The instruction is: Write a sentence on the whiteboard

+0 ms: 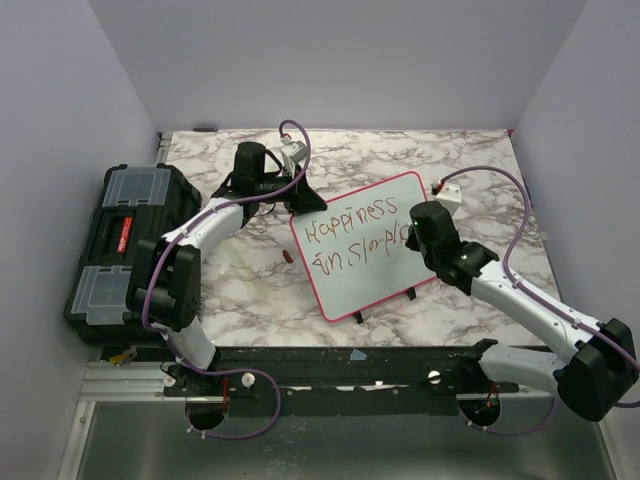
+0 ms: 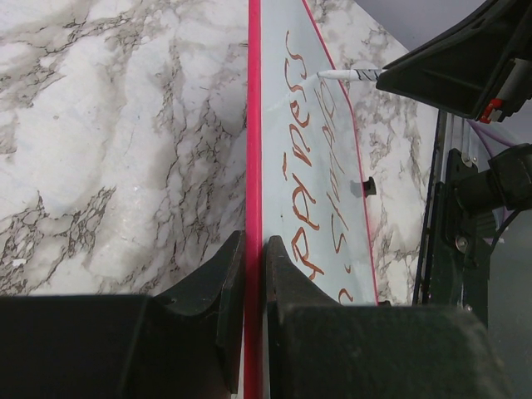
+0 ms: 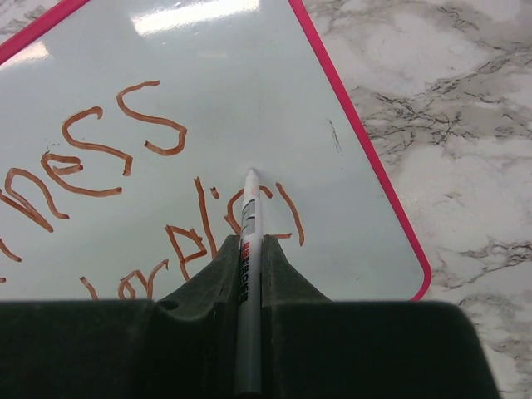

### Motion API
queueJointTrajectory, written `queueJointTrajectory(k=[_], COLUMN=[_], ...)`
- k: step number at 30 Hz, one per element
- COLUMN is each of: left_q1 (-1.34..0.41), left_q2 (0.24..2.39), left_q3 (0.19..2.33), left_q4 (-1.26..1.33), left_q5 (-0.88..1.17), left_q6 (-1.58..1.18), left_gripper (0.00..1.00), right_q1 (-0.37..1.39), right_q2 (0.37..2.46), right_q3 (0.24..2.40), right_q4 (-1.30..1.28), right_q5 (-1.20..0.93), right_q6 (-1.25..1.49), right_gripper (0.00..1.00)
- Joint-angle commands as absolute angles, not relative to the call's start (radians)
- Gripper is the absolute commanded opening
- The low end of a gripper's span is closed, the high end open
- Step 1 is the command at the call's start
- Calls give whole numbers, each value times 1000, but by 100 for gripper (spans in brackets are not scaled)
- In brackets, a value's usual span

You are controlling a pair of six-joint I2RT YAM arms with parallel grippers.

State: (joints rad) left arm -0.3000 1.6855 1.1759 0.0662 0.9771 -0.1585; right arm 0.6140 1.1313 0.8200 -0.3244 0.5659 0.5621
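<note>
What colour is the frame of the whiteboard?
Pink-red; the frame shows best in the left wrist view.

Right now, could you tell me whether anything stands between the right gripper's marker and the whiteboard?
Nothing visible does: the marker in the right gripper points straight at the whiteboard, its tip at the glossy surface.

On the whiteboard (image 1: 372, 285) the red-brown sentence (image 1: 350, 228) reads "Happiness" on its top line. Below it I make out "in Simpl", with the rest hidden behind my right arm (image 1: 470, 265) from above. My right wrist view shows "ness" and, under it, "pli" and strokes I cannot read. My marker (image 3: 246, 249) and the toolbox (image 1: 150, 215) each carry a red label, the print too small to read.
</note>
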Motion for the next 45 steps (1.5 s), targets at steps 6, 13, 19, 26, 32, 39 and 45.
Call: queueJointTrajectory(k=[6,13,19,26,32,39,45], left_q1=[-285,-284,-285,-284,-283,-284,-282], left_q2=[1674,1672,1669,1664,1660,1656,1657], left_q3=[1186,1185,1183,1176,1172,1171,1170], left_q4=[152,152,152,157,158,160,159], left_q5=[981,984,984,981,982,984,982], left_q6=[-111,-111,-111,-112,-112,-114,-114], left_gripper=[0,0,0,0,0,0,0], right_q1=[614,614,614,613,613,603,584], right_q2=[1138,1131,1089,1014,1022,1041,1063], right_q3=[812,788,789,753,722,709,691], right_q4=[-279,-282,-290,-291,-285,-262,-226], right_q5=[640,641,664,694,670,645,615], right_q6=[538,545,545,530,555,549,538], right_gripper=[1,1,1,1,1,1,1])
